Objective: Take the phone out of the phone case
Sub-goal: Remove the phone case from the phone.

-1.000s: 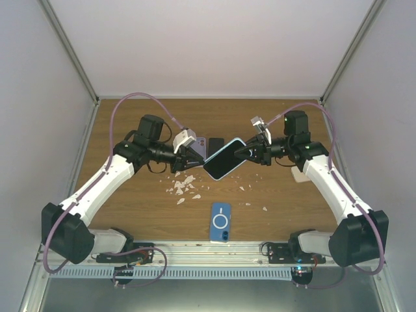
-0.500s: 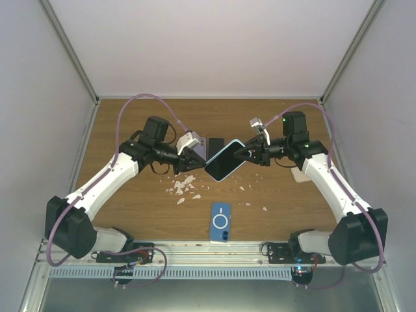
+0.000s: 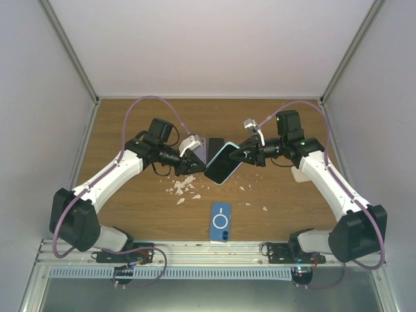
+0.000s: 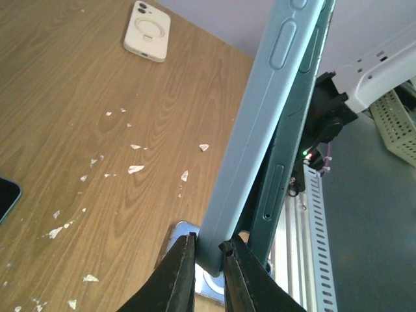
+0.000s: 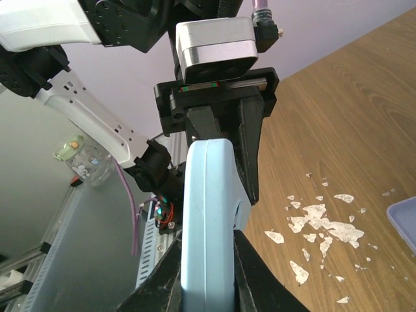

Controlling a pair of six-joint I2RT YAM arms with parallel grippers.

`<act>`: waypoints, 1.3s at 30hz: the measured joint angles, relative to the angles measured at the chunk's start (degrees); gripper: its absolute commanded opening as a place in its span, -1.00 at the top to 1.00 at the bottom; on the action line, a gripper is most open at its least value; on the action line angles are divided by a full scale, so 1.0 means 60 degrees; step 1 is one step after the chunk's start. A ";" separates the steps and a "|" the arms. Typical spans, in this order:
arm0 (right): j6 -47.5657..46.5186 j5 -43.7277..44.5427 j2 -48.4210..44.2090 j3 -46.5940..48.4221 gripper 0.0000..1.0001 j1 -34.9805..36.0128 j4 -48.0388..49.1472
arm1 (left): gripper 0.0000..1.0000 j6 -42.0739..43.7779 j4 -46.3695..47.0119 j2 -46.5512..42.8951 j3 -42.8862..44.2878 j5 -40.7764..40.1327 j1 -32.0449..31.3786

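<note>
The phone in its light blue phone case hangs tilted above the mid table, held between both arms. My left gripper is shut on the case's lower edge. The fingertips pinch the case wall, and the dark teal phone stands just outside the right finger, parted from the case along that side. My right gripper is shut across the other end of the case. From that side the case hides the phone.
A blue case lies flat near the front edge. A purple case and a dark phone lie behind the held phone. A white case sits at the right. White crumbs litter the wood below the left gripper.
My left gripper has closed tighter on the case's edge. My right gripper and the phone have shifted slightly left, and the phone now stands steeper.
</note>
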 measured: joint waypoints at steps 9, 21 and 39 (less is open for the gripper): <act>-0.0222 -0.0732 0.0186 0.0393 0.99 0.0120 -0.0255 | 0.69 -0.0117 0.0175 -0.0149 0.0000 0.0827 -0.0433; -0.0623 -0.1639 0.0616 0.1118 0.99 0.0302 -0.0361 | 0.65 -0.1698 0.1133 0.0102 -0.0029 0.1446 -0.1038; 0.1982 -0.2142 0.1089 0.1406 0.99 0.0157 0.2058 | 0.65 -0.5257 0.4830 -0.0051 -0.0885 0.2004 -0.0874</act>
